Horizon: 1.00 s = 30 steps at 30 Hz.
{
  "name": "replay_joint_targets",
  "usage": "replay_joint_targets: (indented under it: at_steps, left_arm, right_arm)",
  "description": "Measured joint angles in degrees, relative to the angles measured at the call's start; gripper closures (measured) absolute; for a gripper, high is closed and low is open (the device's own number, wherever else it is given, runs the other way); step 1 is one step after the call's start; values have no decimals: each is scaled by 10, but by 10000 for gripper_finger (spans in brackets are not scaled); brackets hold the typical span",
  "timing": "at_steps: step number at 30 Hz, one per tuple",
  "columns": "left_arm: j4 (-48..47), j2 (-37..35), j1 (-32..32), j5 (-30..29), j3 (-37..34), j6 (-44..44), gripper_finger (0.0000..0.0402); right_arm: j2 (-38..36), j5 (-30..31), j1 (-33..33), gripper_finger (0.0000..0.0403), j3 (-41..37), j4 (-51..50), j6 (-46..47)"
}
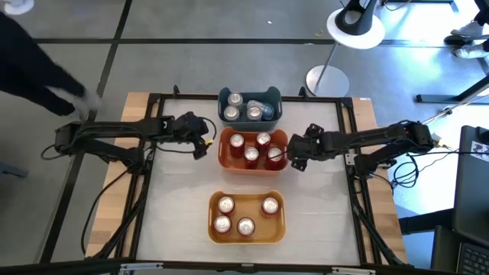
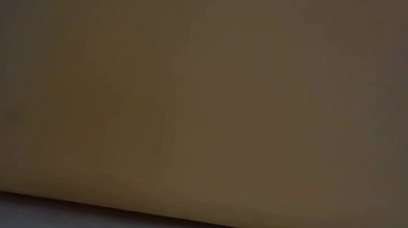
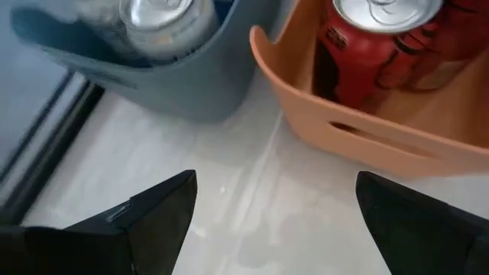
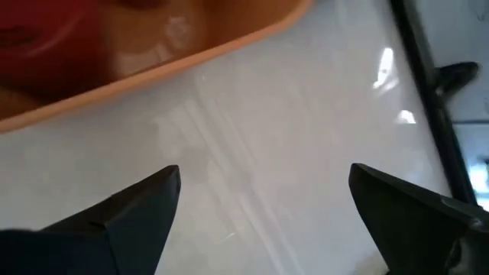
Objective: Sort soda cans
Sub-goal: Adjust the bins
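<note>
**Both hands open beside the middle bin of cans**

The small red-bodied soda cans with silver tops (image 1: 250, 148) stand four together in the orange plastic bin at the centre (image 1: 226, 157), which lies between the two hands. Four more red cans (image 1: 245, 215) sit in a tan plastic bin (image 1: 281, 226) nearer the front edge, well apart from both hands, and the silver-bodied cans (image 1: 243, 106) share the blue-grey plastic bin (image 1: 275, 116) at the back, touching the orange one.

The left hand (image 1: 201, 143) hovers just beside the orange bin's left wall, fingers spread wide with nothing between them; its wrist view shows a red can (image 3: 374, 46) inside the orange wall and a silver can (image 3: 164, 27) in the blue-grey bin ahead. The right hand (image 1: 296, 159) waits at the bin's right wall, also spread and empty, looking down on bare surface and the orange rim (image 4: 191, 53).

The step in hand is probably both hands taking the orange bin by its two side walls. To do it well, both hands should come in at the bin's left and right walls and close on them together.

The white tabletop (image 1: 176, 206) is glossy and framed by dark rails on a wooden base. Grey floor surrounds it, with a round lamp base (image 1: 327, 80) behind. The low view shows only a blank tan surface.
</note>
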Motion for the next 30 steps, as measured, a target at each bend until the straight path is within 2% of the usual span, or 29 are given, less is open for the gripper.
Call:
replay_joint_targets:
  at_steps: [3,6,9,13,19,30]
  left_arm:
    - [27,28,21,-1,0,30,54]
    - [66,56,38,2,0,44,54]
    - [70,88,46,41,0,53,54]
    - [80,116,42,83,0,36,54]
    - [112,134,19,87,0,34,54]
    - [90,131,-28,83,0,-7,54]
  right_arm:
    - [0,-4,-7,24,-4,12,9]
    - [0,-20,-9,24,-28,57,-59]
    - [0,-75,-23,24,-60,140,-88]
    - [0,-144,-36,24,-69,195,-108]
    - [0,-142,-35,24,-70,227,-135]
    - [1,-170,-34,24,-71,236,-136]
